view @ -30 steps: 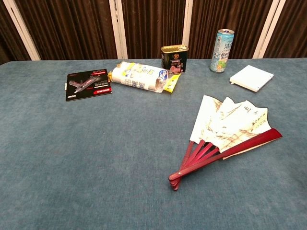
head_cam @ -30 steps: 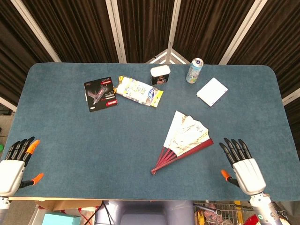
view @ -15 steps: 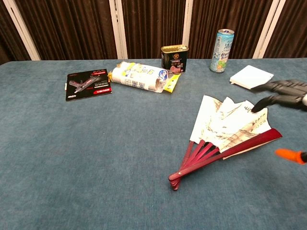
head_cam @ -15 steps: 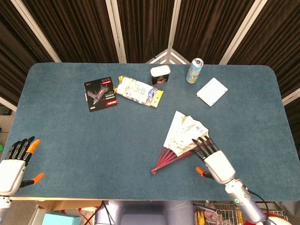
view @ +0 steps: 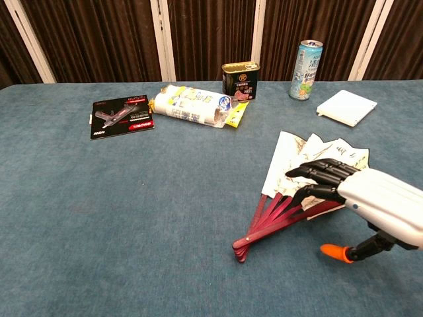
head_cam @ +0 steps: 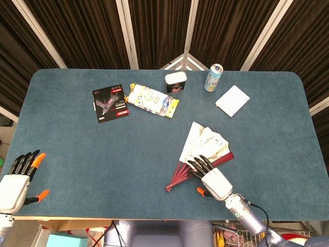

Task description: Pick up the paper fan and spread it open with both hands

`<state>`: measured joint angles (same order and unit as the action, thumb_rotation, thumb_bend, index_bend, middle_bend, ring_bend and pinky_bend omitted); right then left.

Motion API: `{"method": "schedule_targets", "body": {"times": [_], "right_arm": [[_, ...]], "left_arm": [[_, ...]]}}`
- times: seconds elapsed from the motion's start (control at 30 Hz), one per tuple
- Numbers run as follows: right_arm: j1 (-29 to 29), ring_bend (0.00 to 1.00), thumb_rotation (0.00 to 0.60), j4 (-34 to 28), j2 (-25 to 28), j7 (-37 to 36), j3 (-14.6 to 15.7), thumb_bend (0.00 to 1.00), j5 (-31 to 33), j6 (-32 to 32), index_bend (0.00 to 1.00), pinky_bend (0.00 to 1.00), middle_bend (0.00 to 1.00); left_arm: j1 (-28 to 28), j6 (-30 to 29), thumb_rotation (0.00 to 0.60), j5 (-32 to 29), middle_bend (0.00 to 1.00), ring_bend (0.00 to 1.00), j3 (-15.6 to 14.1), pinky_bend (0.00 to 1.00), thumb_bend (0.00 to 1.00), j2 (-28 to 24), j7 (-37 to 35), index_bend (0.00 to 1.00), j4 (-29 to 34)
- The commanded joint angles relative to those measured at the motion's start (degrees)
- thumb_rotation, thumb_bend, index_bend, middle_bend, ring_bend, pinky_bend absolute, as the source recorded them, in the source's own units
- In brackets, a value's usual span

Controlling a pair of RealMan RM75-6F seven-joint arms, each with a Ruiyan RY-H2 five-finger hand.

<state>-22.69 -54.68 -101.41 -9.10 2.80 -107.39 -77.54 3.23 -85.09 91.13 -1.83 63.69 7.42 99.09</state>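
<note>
Chest view, nearest first: right robot hand [view: 357, 195] hovers palm-down over the paper fan [view: 310, 173], dark fingers [view: 316, 173] extended above the paper leaf, thumb [view: 337, 251] hanging low beside the red ribs. Nothing gripped; fingers apart. Whether the fingertips touch the paper, I cannot tell. The placement reads as an approach to the ribs, presumably the stiffest part to take hold of.

The fan lies partly spread on the blue tabletop [view: 132, 218], pivot toward the robot, leaf pointing away. The hand hides its right guard stick.

Left robot hand [head_cam: 14, 177] shows only in the head view, at the near-left edge of the tabletop, fingers straight and apart, empty, well apart from the fan. Likely parked until the fan is lifted.

Farther back: black card [view: 122, 116], snack packet [view: 195, 105], small tin [view: 240, 80], drink can [view: 305, 70], white box [view: 346, 107]. Labels too small to read.
</note>
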Motion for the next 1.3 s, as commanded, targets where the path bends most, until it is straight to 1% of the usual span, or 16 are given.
{"method": "schedule_targets", "body": {"times": [0.03,0.3,0.4,0.5,0.63,0.77,0.83,1.1,1.23,1.3], "right_arm": [[-0.5,0.03,0.6,3.5,-3.0,-1.6,-0.5,0.27,1.4,0.2,0.35,0.0,0.12],[-1.4,0.03,0.6,9.7,-7.3,-4.1,-1.5,0.27,3.6,0.7,0.38,0.0,0.14],[-1.6,0.03,0.6,11.5,-8.5,-5.3,-1.7,0.26,4.3,0.3,0.41,0.0,0.15],[-1.7,0.03,0.6,12.5,-9.0,-6.0,-1.6,0.29,4.4,-0.2,0.45,0.0,0.16],[-1.8,0.04,0.6,13.8,-9.9,-7.0,-1.3,0.35,4.7,-0.6,0.52,0.0,0.19],[-1.8,0.05,0.6,14.5,-10.4,-7.8,-0.5,0.41,4.4,-1.6,0.58,0.0,0.21],[-1.8,0.05,0.6,14.6,-10.5,-8.2,-0.2,0.43,4.2,-2.3,0.59,0.0,0.22],[-2.3,0.05,0.6,14.1,-10.5,-8.5,0.2,0.46,4.1,-3.7,0.6,0.0,0.22],[-2.9,0.05,0.6,13.1,-10.0,-8.2,0.1,0.55,4.3,-3.9,0.63,0.0,0.23],[-3.3,0.05,0.6,12.5,-9.6,-8.1,0.0,0.56,4.2,-4.1,0.64,0.0,0.23]], "left_arm": [[0.1,0.2,0.6,-0.1,0.0,0.0,0.0,0.0,0.0,0.0,0.0,0.0,0.1],[0.5,1.1,0.6,-1.0,0.0,0.0,0.3,0.0,0.0,0.2,0.3,0.0,0.2],[0.6,1.3,0.6,-1.2,0.0,0.0,0.3,0.0,0.0,0.3,0.4,0.0,0.3],[0.7,1.5,0.6,-1.3,0.0,0.0,0.3,0.0,0.0,0.3,0.3,0.0,0.3],[0.7,1.5,0.6,-1.4,0.0,0.0,0.4,0.0,0.0,0.3,0.3,0.0,0.3],[0.7,1.5,0.6,-1.4,0.0,0.0,0.4,0.0,0.0,0.2,0.2,0.0,0.3],[0.7,1.5,0.6,-1.4,0.0,0.0,0.4,0.0,0.0,0.2,0.2,0.0,0.3],[0.8,1.4,0.6,-1.5,0.0,0.0,0.4,0.0,0.0,0.3,0.3,0.0,0.4],[0.8,1.4,0.6,-1.5,0.0,0.0,0.4,0.0,0.0,0.2,0.2,0.0,0.4],[0.8,1.4,0.6,-1.5,0.0,0.0,0.4,0.0,0.0,0.3,0.2,0.0,0.4]]}}
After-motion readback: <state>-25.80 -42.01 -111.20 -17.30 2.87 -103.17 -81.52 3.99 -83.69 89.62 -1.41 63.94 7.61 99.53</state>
